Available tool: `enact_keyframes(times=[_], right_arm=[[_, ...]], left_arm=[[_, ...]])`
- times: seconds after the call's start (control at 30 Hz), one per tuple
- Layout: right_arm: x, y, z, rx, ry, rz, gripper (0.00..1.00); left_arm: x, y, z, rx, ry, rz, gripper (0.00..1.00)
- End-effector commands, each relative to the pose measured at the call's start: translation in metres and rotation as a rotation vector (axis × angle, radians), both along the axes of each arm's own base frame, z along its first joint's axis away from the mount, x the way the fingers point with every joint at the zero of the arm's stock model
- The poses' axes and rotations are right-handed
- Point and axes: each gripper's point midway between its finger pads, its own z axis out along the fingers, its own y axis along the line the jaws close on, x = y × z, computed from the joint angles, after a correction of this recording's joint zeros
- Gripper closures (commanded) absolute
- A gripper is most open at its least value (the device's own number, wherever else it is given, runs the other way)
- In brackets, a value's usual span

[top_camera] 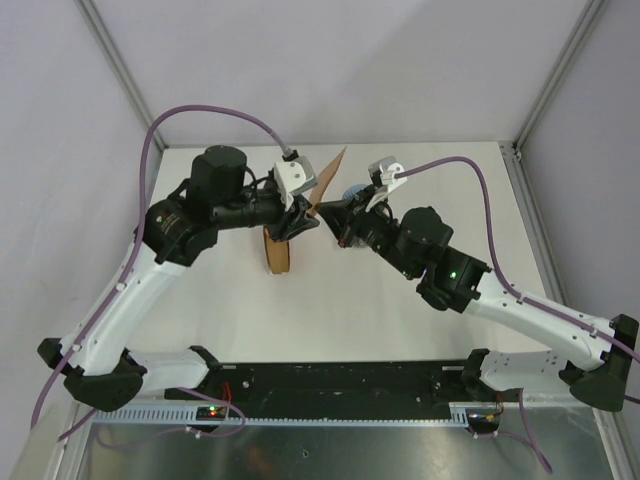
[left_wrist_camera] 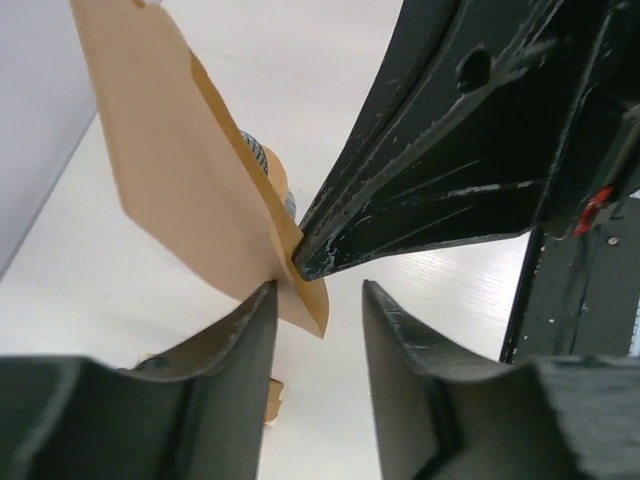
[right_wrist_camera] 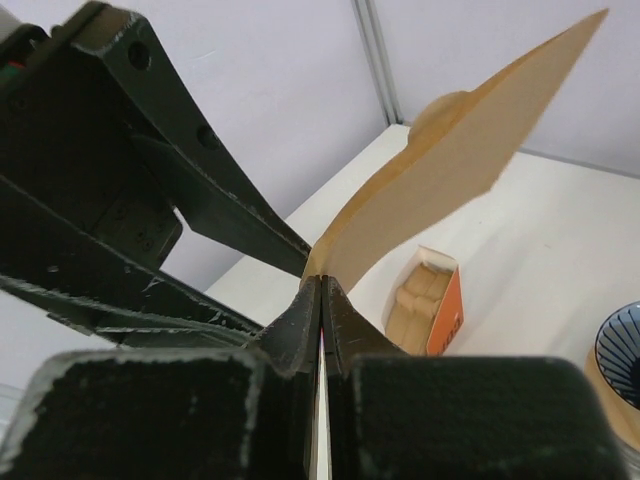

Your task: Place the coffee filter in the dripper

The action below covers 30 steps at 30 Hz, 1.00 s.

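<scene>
The coffee filter (right_wrist_camera: 450, 170) (top_camera: 331, 172), a thin brown paper sheet, stands up in the air between the two grippers. My right gripper (right_wrist_camera: 320, 285) is shut on its lower corner. My left gripper (left_wrist_camera: 318, 290) is open, and the filter's corner (left_wrist_camera: 305, 300) hangs between its fingers, against the left one. The right gripper's fingers (left_wrist_camera: 420, 190) reach in from the upper right of the left wrist view. The blue ribbed dripper (right_wrist_camera: 620, 355) with its tan wooden collar (right_wrist_camera: 612, 398) sits on the table behind the right gripper, mostly hidden in the top view (top_camera: 352, 191).
An orange-sided box holding a stack of brown filters (right_wrist_camera: 430, 300) stands on the white table below the left gripper, and it also shows in the top view (top_camera: 277, 252). Grey walls with metal posts close off the back.
</scene>
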Motion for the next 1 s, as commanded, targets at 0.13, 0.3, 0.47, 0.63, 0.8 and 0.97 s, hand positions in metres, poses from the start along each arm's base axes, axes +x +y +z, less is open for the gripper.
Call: enact_keyframes(times=[0.13,0.3,0.47,0.63,0.8,0.97], right_arm=[[-0.005,-0.007,0.033,0.083,-0.056,-0.019,1.00],[-0.005,-0.006,0.032,0.072,-0.064,-0.013,1.00],[-0.003,-0.006,0.030,0.064,-0.067,-0.016,1.00],[-0.004,-0.005,0.033,0.071,-0.075,-0.009,1.00],[-0.005,-0.006,0.035,0.075,-0.082,-0.006,1.00],[-0.007,-0.004,0.037,0.083,-0.086,0.008,1.00]], left_arm=[[0.007,0.007,0.017,0.005,-0.071,0.040,0.65],[0.005,0.009,0.026,-0.006,-0.091,0.037,0.63],[-0.001,0.010,0.037,-0.017,-0.114,0.014,0.58],[0.000,0.010,0.031,-0.004,-0.103,0.011,0.61],[0.006,0.011,0.025,0.016,-0.102,0.036,0.64],[0.009,0.010,0.021,0.023,-0.091,0.045,0.68]])
